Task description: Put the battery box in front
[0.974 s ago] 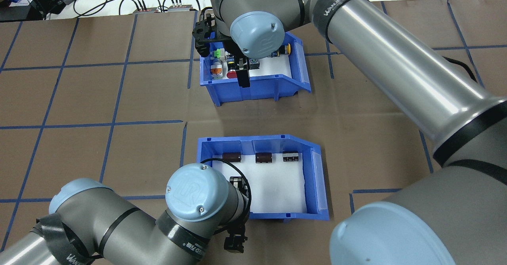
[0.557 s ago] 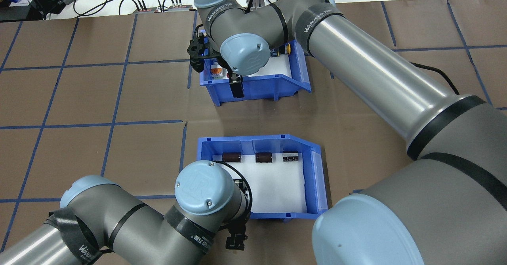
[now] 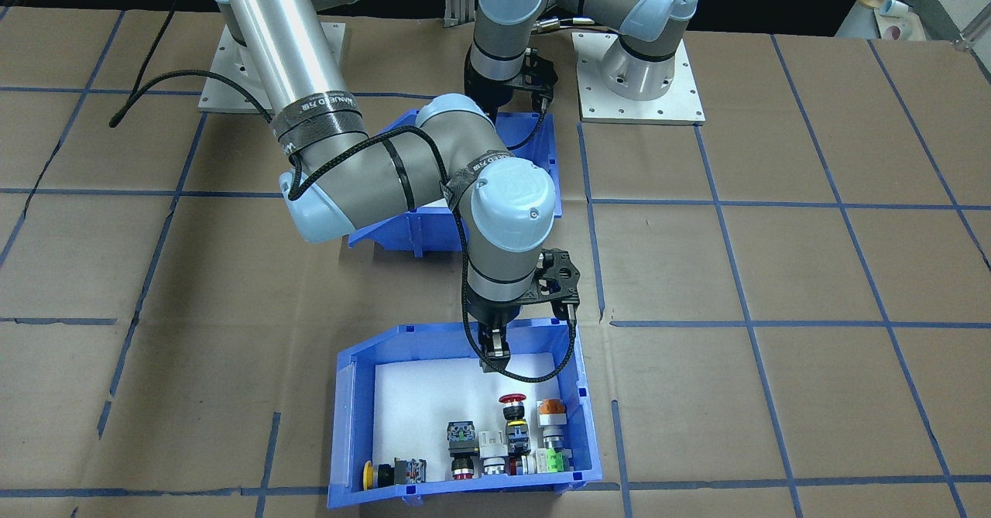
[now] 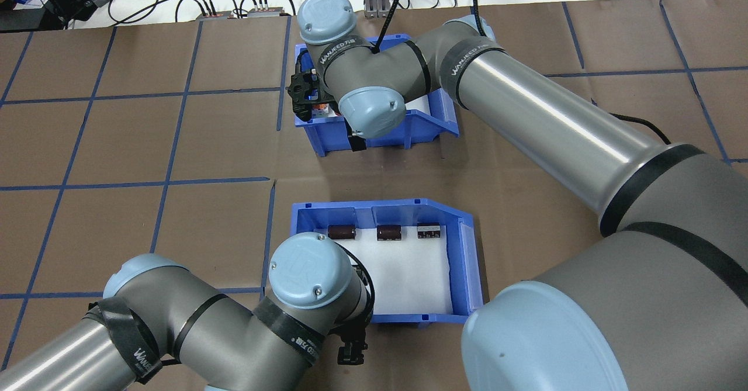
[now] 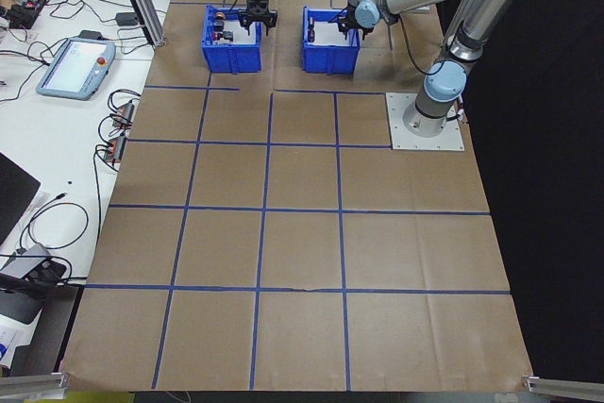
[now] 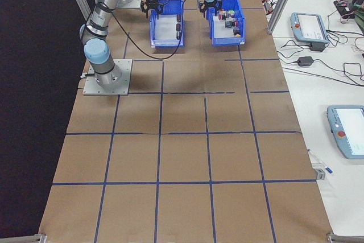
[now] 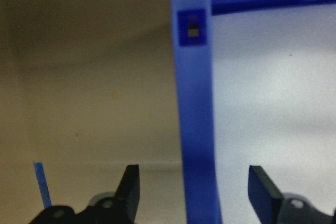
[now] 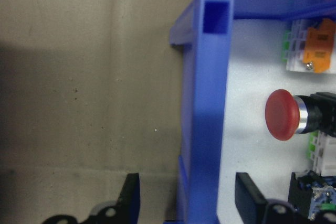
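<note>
Right hand (image 8: 186, 198) has dropped lower, open astride the switch bin (image 4: 374, 131)'s wall. Left hand (image 7: 191, 192) gapes over the blue plastic battery box (image 4: 461, 245)'s near wall, box near-side on the worktop; sink deeper, then clamp squarely.

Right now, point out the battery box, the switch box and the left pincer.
battery box (image 4: 470, 262): overhead exterior view, on its right wall.
switch box (image 3: 344, 417): exterior front-facing view, on its side wall.
left pincer (image 7: 194, 187): left wrist-mounted view, midway between its fingertips, astride the blue wall.
</note>
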